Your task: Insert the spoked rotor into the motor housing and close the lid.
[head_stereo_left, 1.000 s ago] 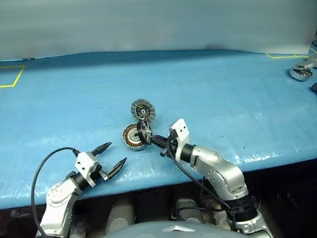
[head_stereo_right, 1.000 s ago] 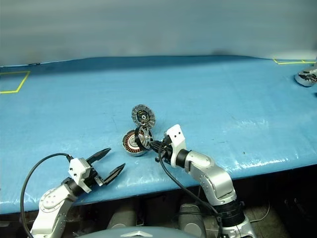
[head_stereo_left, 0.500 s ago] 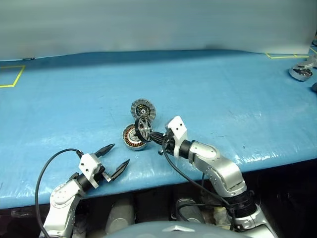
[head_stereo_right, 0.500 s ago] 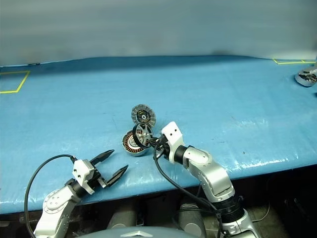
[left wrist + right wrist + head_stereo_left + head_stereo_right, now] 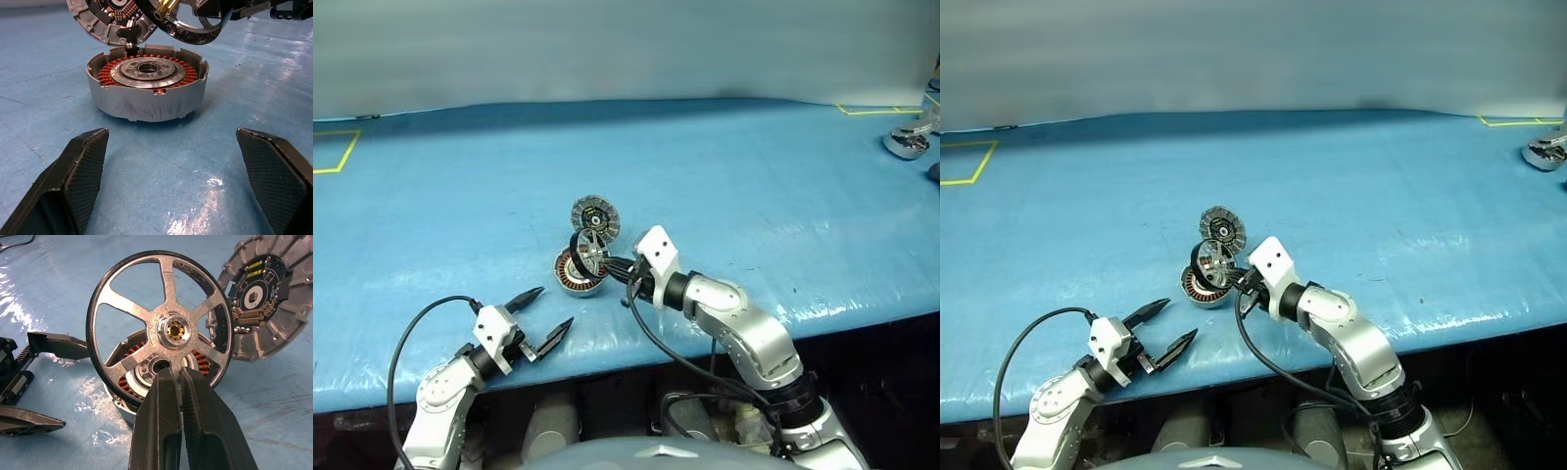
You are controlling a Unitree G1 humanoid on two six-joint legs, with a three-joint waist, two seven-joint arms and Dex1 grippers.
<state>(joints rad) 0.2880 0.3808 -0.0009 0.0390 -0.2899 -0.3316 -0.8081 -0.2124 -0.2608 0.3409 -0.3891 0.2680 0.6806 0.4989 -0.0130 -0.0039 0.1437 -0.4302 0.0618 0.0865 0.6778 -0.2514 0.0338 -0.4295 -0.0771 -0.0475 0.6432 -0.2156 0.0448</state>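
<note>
The spoked rotor (image 5: 585, 253) is a shiny silver wheel held upright on edge, just above the motor housing (image 5: 570, 276). My right gripper (image 5: 175, 374) is shut on a lower spoke of the rotor (image 5: 146, 316). The housing (image 5: 146, 95) sits on the blue table, its copper windings showing around a pale centre. The lid (image 5: 595, 215), a grey segmented disc with a dark centre, stands tilted just behind the housing. My left gripper (image 5: 551, 308) is open near the table's front edge, pointing at the housing from a short way off, with nothing between its fingers.
The blue table (image 5: 754, 196) stretches wide on all sides of the parts. A silver object (image 5: 908, 144) lies at the far right edge. Yellow tape marks (image 5: 337, 152) sit at the far left. A black cable (image 5: 411, 333) loops from the left wrist.
My right gripper has rolled and risen slightly, carrying the rotor a little up and left over the housing. The left gripper has barely shifted and stays open.
</note>
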